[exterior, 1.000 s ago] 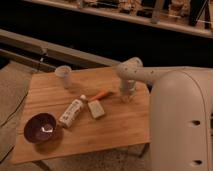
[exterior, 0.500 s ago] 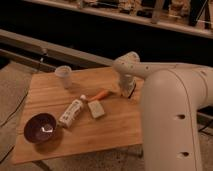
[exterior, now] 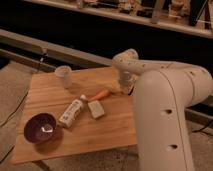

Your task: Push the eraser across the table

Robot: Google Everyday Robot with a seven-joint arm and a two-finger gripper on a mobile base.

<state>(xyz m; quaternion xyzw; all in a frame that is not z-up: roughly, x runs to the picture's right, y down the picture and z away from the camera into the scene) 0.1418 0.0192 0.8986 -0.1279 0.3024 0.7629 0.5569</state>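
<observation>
No text, number, brand or sign can be read. The white bottle (exterior: 71, 112), lying on its side on the table (exterior: 50, 92) between the purple bowl (exterior: 40, 127) and the pale beige block (exterior: 96, 109), bears dark marks along its body, but they cannot be made out as letters. The gripper (exterior: 125, 86), low over the table's far right edge near the orange stick (exterior: 101, 94), shows no legible marking.
</observation>
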